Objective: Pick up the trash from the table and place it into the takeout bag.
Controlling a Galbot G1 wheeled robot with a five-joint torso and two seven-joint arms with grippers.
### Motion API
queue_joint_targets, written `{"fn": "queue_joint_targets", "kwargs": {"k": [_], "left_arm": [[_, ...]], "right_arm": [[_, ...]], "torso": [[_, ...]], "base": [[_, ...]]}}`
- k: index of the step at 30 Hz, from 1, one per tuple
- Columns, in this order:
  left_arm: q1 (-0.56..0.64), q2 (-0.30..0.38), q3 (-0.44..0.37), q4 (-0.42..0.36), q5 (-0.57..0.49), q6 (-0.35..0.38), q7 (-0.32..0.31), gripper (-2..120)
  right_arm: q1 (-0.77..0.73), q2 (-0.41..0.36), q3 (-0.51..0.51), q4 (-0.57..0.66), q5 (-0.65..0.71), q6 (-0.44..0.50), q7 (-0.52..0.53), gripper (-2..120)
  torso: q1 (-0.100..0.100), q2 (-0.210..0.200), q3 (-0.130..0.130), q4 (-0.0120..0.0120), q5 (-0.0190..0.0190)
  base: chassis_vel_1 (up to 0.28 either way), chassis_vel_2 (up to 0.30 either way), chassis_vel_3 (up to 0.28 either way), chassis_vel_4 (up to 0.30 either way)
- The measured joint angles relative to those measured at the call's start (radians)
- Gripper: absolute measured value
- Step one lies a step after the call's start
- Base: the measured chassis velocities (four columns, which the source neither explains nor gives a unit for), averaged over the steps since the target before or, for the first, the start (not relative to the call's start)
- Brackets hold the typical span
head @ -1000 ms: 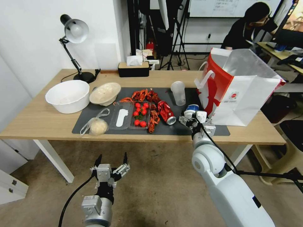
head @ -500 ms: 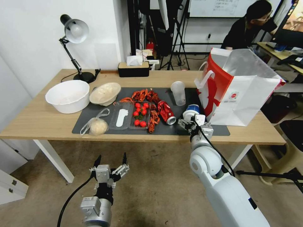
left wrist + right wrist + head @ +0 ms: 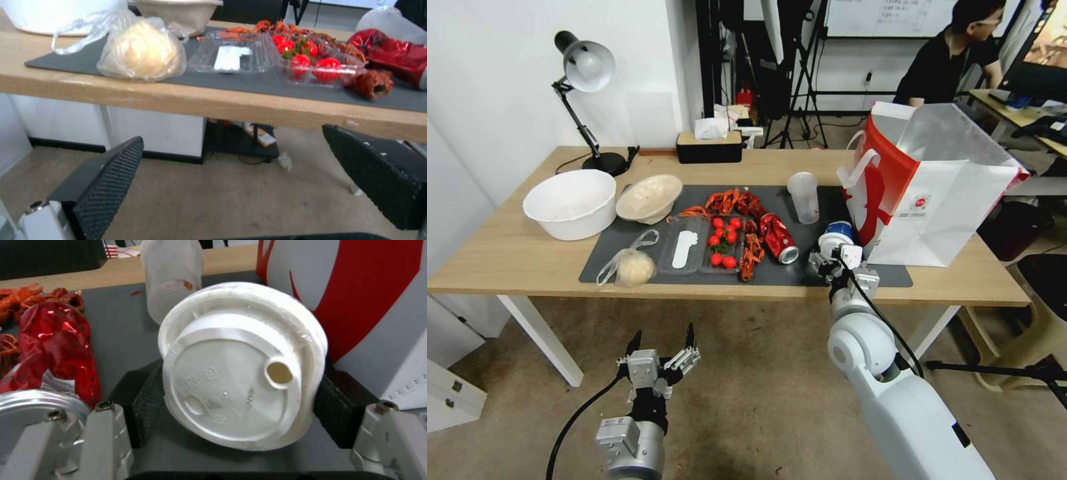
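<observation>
**Right gripper clamping the cup beside the bag**

Right gripper (image 3: 831, 257) is gripping the lidded cup (image 3: 834, 235), pads pressing both sides of the lid (image 3: 240, 373). Cup is tilting on the mat (image 3: 800, 270), just beside the bag (image 3: 934, 193), with the can (image 3: 778, 237) on its other side. Left gripper (image 3: 662, 347) is hanging wide open, empty, below the tabletop (image 3: 507, 253) edge.

High head view; table-level wrist views
</observation>
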Motion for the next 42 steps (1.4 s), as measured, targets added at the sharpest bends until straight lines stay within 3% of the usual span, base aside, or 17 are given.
{"fn": "queue_joint_targets", "kwargs": {"k": [4,13,16,28,33,40,42], "left_arm": [[0.0,0.001,-0.002,-0.004,0.0,0.0,-0.001,100],[-0.001,-0.003,0.008,-0.032,-0.008,0.003,-0.004,100],[-0.001,-0.003,0.005,-0.034,-0.009,0.004,-0.004,100],[0.005,-0.006,-0.008,-0.048,-0.014,0.011,0.0,100],[0.006,0.003,-0.014,-0.05,-0.014,0.013,0.004,100],[0.004,0.015,-0.019,-0.052,-0.029,0.013,0.006,100],[0.002,0.016,-0.018,-0.051,-0.042,0.013,0.006,100]], "right_arm": [[-0.003,-0.005,0.0,0.013,-0.001,0.011,-0.03,68],[0.007,-0.112,0.048,0.162,-0.06,0.18,-0.353,68],[0.039,-0.153,0.074,0.203,-0.026,0.215,-0.385,68],[0.196,-0.28,0.178,0.247,0.201,0.213,-0.259,68],[0.243,-0.357,0.247,0.168,0.279,0.186,-0.198,68],[0.274,-0.397,0.277,0.039,0.322,0.172,-0.159,68],[0.273,-0.404,0.28,0.014,0.323,0.156,-0.157,76]], "torso": [[0.0,0.0,0.0,0.0001,0.0005],[0.0,0.0,0.0,0.0001,0.0002],[0.0,0.0,0.0,0.0001,0.0001],[0.0,0.0,0.0,0.0002,0.0002],[0.0,0.0,0.0,-0.0001,0.0003],[0.0,0.0,0.0,0.0001,0.0004],[0.0,0.0,0.0,0.0,0.0003]], "base": [[0.0,0.0,0.0,0.0],[0.0,0.0,0.0,0.0],[0.0,0.0,0.0,0.0],[0.0,0.0,0.0,0.0],[0.0,0.0,0.0,0.0],[0.0,0.0,0.0,0.0],[0.0,0.0,0.0,0.0]]}}
